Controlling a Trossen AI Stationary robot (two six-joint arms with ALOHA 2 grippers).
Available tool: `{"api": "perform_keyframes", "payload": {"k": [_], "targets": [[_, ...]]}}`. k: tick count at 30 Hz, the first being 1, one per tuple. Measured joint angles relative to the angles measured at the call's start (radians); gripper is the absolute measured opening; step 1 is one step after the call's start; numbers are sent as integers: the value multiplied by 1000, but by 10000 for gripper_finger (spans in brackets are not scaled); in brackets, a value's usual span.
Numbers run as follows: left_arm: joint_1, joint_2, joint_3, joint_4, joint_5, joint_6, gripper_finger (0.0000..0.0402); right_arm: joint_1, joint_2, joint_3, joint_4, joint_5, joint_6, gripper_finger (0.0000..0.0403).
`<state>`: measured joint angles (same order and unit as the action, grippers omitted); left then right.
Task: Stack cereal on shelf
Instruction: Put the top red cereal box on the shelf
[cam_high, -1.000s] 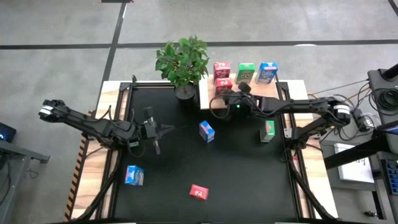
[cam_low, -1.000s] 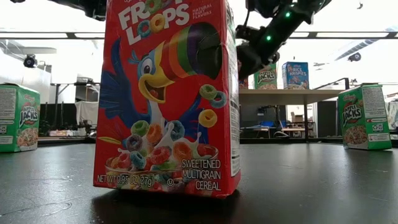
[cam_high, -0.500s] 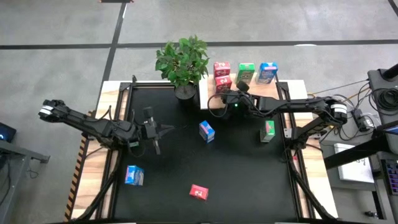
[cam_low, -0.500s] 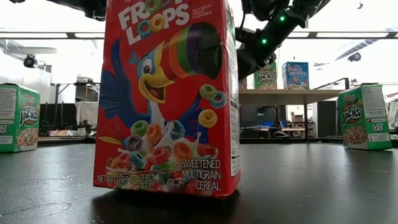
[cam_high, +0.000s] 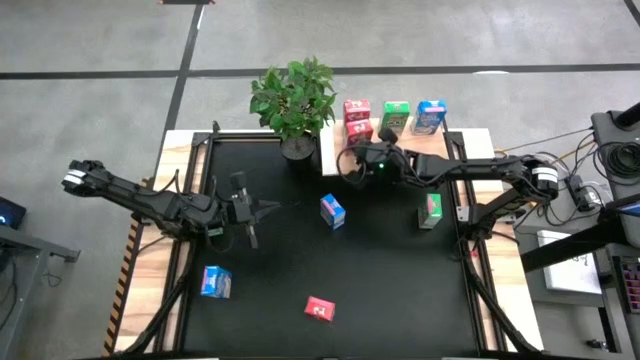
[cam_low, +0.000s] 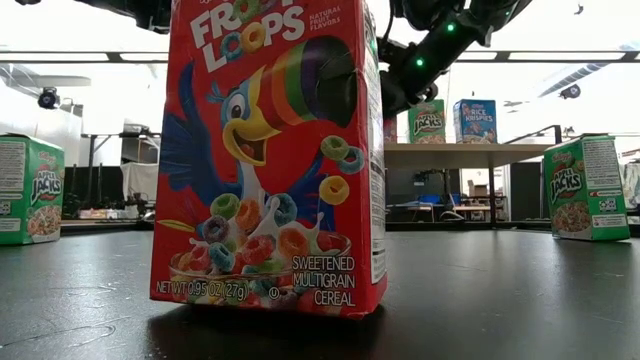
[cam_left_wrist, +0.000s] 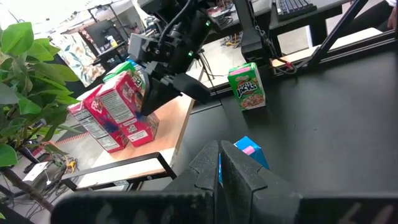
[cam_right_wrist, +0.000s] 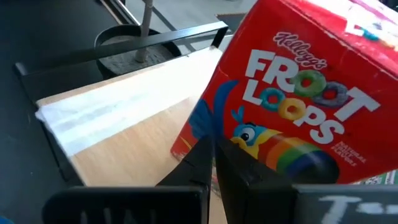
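Observation:
The shelf (cam_high: 428, 146), a pale wood plank, lies at the table's far right. A red (cam_high: 355, 108), a green (cam_high: 395, 114) and a blue cereal box (cam_high: 430, 115) stand on it in a row. A second red box (cam_right_wrist: 292, 112) stands in front of the first. My right gripper (cam_right_wrist: 210, 146), shut, points at this front box's lower corner from the table's right. My left gripper (cam_high: 272, 208) hangs shut over the table's left middle, holding nothing. More boxes stand on the black top: blue (cam_high: 332, 210), green (cam_high: 431, 210), blue (cam_high: 215, 282), red (cam_high: 320, 308). My right gripper's shut fingertips (cam_right_wrist: 206, 149) lie against the lower corner of the front red box's printed face (cam_right_wrist: 189, 143), coming slanting down from the table's right. I cannot tell whether they touch it. The box stands upright on the shelf.
A potted plant (cam_high: 293, 100) stands at the far edge, just left of the shelf. The near red box (cam_low: 270, 150) fills much of the low view. Bare plank (cam_right_wrist: 118, 121) shows to the left of the red boxes.
My right gripper has crept a little toward the table's far edge, closer to the red boxes on the shelf, staying shut.

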<state>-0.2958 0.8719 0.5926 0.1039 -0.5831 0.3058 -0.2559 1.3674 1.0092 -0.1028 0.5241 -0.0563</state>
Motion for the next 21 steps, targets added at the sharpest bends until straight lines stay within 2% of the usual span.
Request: {"api": "perform_keyframes", "payload": {"k": [21], "targets": [[0,0,0,0,0,0,0,-7,0,1,65,0,-19,9]]}}
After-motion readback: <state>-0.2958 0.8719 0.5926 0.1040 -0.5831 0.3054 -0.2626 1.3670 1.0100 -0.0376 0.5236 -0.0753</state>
